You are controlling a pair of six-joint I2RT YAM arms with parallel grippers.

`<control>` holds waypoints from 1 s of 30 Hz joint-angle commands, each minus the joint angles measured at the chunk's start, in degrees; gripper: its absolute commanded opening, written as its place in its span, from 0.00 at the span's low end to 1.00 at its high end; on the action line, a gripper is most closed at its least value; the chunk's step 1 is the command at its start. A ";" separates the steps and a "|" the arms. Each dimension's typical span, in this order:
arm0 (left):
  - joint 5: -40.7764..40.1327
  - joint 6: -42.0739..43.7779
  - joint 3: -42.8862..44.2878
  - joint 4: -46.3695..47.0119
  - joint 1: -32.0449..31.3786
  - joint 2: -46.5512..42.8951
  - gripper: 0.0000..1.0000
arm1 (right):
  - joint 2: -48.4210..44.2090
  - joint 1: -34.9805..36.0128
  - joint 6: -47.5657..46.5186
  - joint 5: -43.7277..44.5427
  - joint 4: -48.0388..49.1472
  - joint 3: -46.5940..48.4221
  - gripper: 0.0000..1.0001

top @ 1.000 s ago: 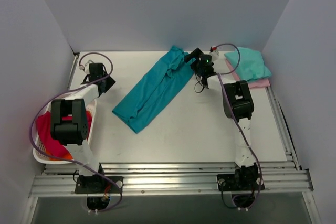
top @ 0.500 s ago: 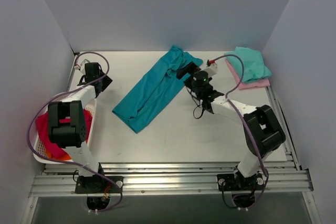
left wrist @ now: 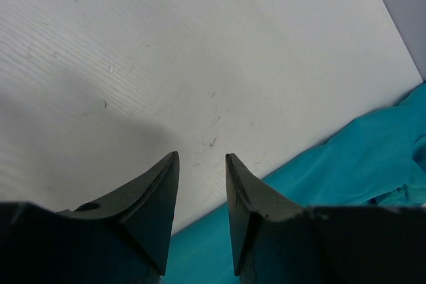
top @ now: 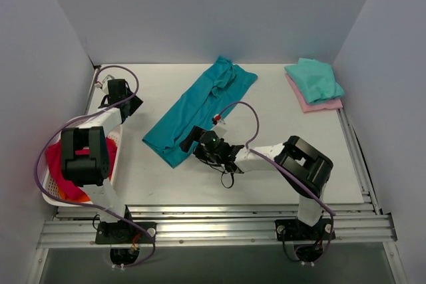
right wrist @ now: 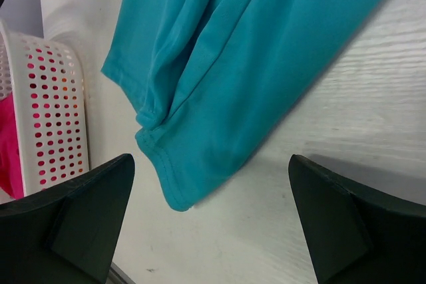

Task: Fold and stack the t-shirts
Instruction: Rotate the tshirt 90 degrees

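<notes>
Teal-blue t-shirt (top: 200,108): soft cloth, doubled lengthwise into a long band. It lies aslant on the counter (top: 166,181) from the middle of the far edge toward the near left corner, its layered hem end pointing at the near edge. Mint-green t-shirt (top: 314,79): folded, resting on the folded pale pink t-shirt (top: 323,106) in the far right corner, well apart from the band. Right hand (right wrist: 210,164): released, fingers spread wide with nothing between them, hanging over the hem end of the teal band. Left hand (left wrist: 202,157): released, fingers a narrow gap apart and empty, toward the far left corner over bare counter, the band's edge near it. White lattice basket (right wrist: 56,111): at the left edge, holding red-pink cloth (top: 58,164), near the hem end. Hazards, as judged: the hem shows at least two layers with a rolled lip, so a shallow pinch would likely take the top layer alone and peel the lengthwise fold open. A grip at one corner only would let the band twist or trail as it is brought over. A low carry could drag the cloth along the counter and skew it. The left hand sits away from the band's far end and may fail to steady it.
</notes>
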 commanded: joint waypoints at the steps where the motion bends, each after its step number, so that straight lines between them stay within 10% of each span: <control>1: 0.05 -0.10 0.15 2.73 0.21 -2.69 0.43 | 3.10 2.44 2.54 -1.05 0.45 4.08 0.96; 14: 0.05 -0.09 -0.38 2.99 1.27 -2.69 0.42 | 11.73 3.41 4.21 -5.98 4.22 6.20 0.80; 17: 0.14 -0.09 -0.29 2.99 1.45 -2.43 0.42 | 10.94 3.06 3.60 -5.90 4.84 5.23 0.25; 20: 0.23 -0.09 -0.29 2.90 1.53 -2.51 0.43 | 10.67 2.19 3.50 -5.99 4.49 4.35 0.00; 30: -0.21 0.08 -1.08 2.99 1.53 -3.39 0.42 | 6.64 -3.43 2.28 -6.08 8.28 -5.13 0.00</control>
